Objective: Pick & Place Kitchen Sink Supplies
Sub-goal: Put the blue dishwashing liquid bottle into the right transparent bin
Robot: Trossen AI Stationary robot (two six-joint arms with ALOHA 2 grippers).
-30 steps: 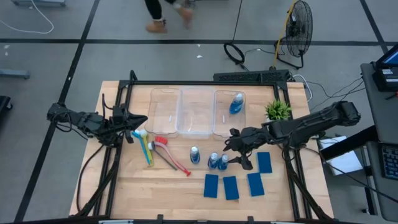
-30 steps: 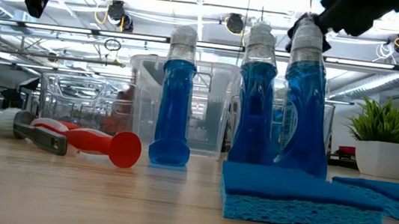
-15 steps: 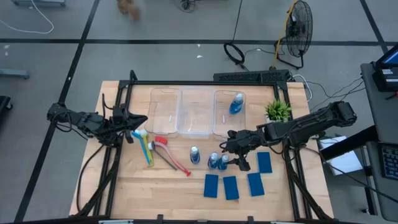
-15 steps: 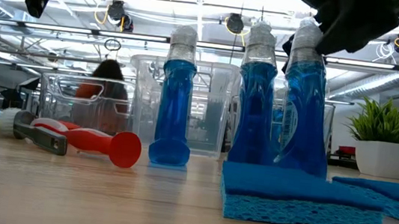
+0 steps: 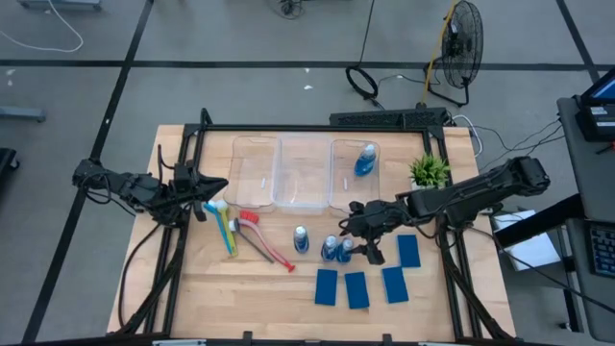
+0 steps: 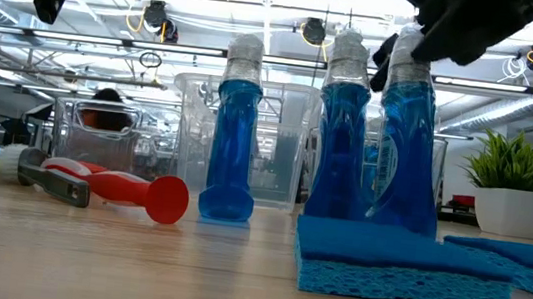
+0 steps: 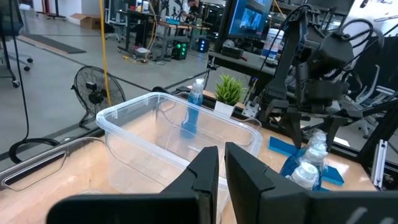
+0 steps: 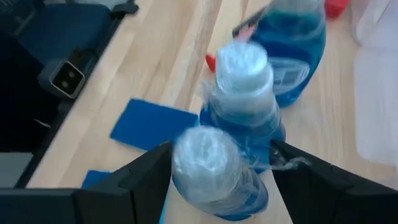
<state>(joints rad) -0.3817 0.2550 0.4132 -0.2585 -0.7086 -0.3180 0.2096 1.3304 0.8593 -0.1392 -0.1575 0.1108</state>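
Three blue-and-white bottles [image 5: 301, 238] [image 5: 331, 248] [image 5: 346, 250] stand upright on the wooden table; another bottle [image 5: 365, 159] stands in the right clear bin. My right gripper [image 5: 359, 234] is open, slanting down over the bottle on the right [image 6: 408, 146]. Its fingers stand on either side of that bottle's cap [image 8: 205, 155] without closing on it. Several flat blue sponges [image 5: 356, 289] lie near the front. The brushes [image 5: 231, 226] lie at the left. My left gripper [image 5: 209, 188] waits shut above the table's left side.
Three clear bins [image 5: 306, 173] stand in a row at the back. A small potted plant [image 5: 429, 170] stands right of them, close to my right arm. A sponge [image 5: 408, 250] lies just beside the right gripper. A black frame edges the table.
My right gripper has sunk a little and moved slightly toward the table's left, so it now covers more of the right bottle's cap. Its fingers stay open. The bottles have not moved. A person has passed in the room behind.
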